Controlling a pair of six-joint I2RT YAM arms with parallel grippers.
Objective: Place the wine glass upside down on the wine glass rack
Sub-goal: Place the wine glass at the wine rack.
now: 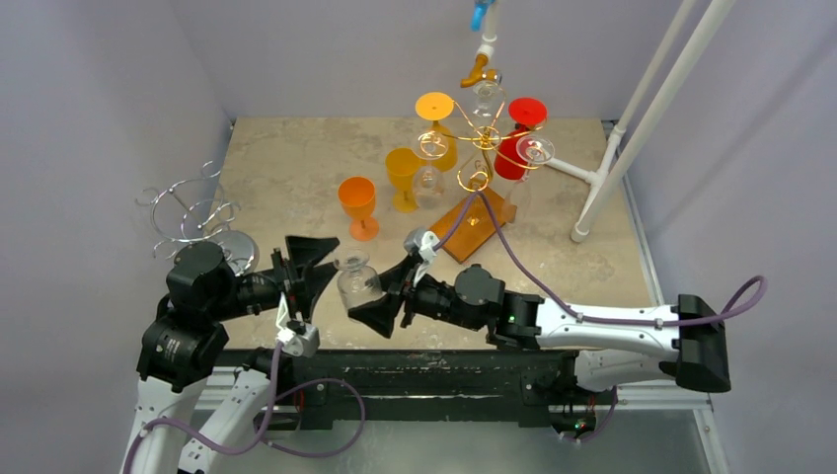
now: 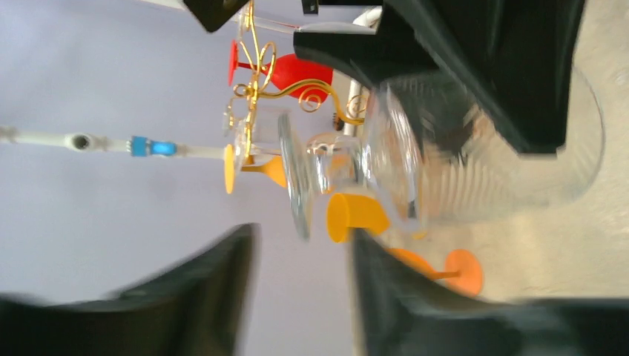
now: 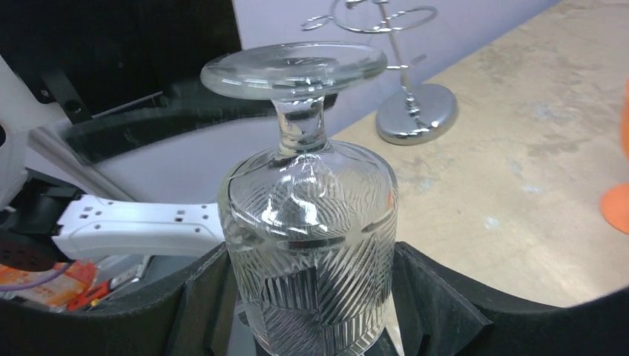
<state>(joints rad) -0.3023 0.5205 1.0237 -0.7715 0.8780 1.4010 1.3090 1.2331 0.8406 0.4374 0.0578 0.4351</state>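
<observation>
The clear cut-glass wine glass (image 1: 355, 278) hangs foot-up over the table's near edge, between my two grippers. My right gripper (image 1: 380, 291) is shut on its bowl; in the right wrist view the ribbed bowl (image 3: 311, 222) sits between both pads, foot on top. My left gripper (image 1: 331, 259) is just left of the glass, jaws slightly apart. In the left wrist view the glass foot (image 2: 297, 178) stands just past the blurred fingertips (image 2: 245, 245), ungripped. An empty silver wine glass rack (image 1: 192, 212) stands at the left edge, and its base (image 3: 415, 115) appears in the right wrist view.
A gold wire rack (image 1: 484, 138) on a wooden base (image 1: 474, 225) at the back holds several hanging glasses, red (image 1: 513, 148) and clear. An orange glass (image 1: 357, 202) and a yellow glass (image 1: 403, 173) stand mid-table. White pipes (image 1: 632, 109) rise at the right.
</observation>
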